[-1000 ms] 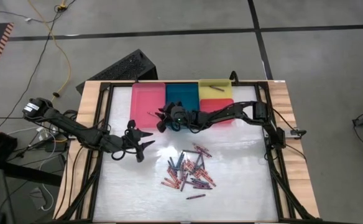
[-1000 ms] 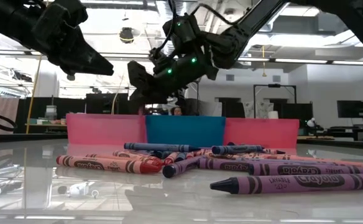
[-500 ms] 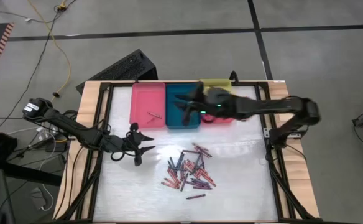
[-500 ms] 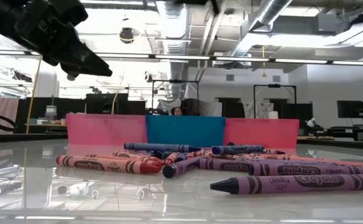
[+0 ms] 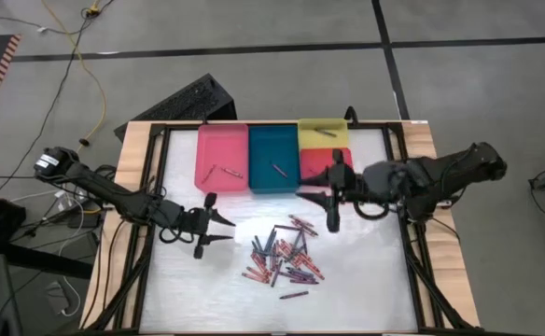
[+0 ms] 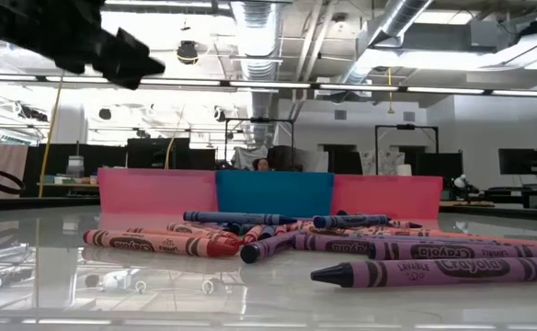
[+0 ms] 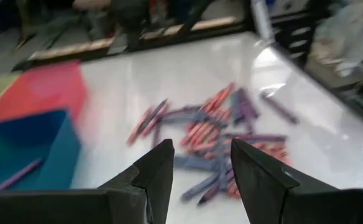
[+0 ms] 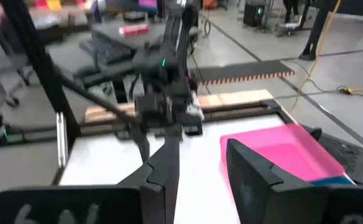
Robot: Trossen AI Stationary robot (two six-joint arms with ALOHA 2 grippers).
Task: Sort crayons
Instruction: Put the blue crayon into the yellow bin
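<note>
Several crayons (image 5: 282, 257) lie in a loose pile on the white table top, also seen in the low view (image 6: 360, 246) and the left wrist view (image 7: 212, 127). My left gripper (image 5: 228, 229) hovers left of the pile, open and holding nothing, its fingers pointing toward it. My right gripper (image 5: 332, 198) hangs high over the table near the red tray (image 5: 314, 161), open and holding nothing, pointing toward the table's left. It is out of the low view. Two crayons lie in the pink tray (image 5: 218, 147), and single crayons in the teal tray (image 5: 265, 149) and the yellow tray (image 5: 312, 138).
The pink, teal and red trays stand in a row along the far edge, with the yellow tray behind the red one. A black frame (image 5: 151, 187) borders the table top. Bare white surface lies near the front edge and to the right of the pile. A dark keyboard-like object (image 5: 184, 103) lies on the floor beyond the far left corner.
My right gripper has swung from over the pink tray past the teal tray toward the table's right and has risen out of the low view. My left gripper has moved a little toward the front and turned at the wrist, so its fingers now point at the pile.
</note>
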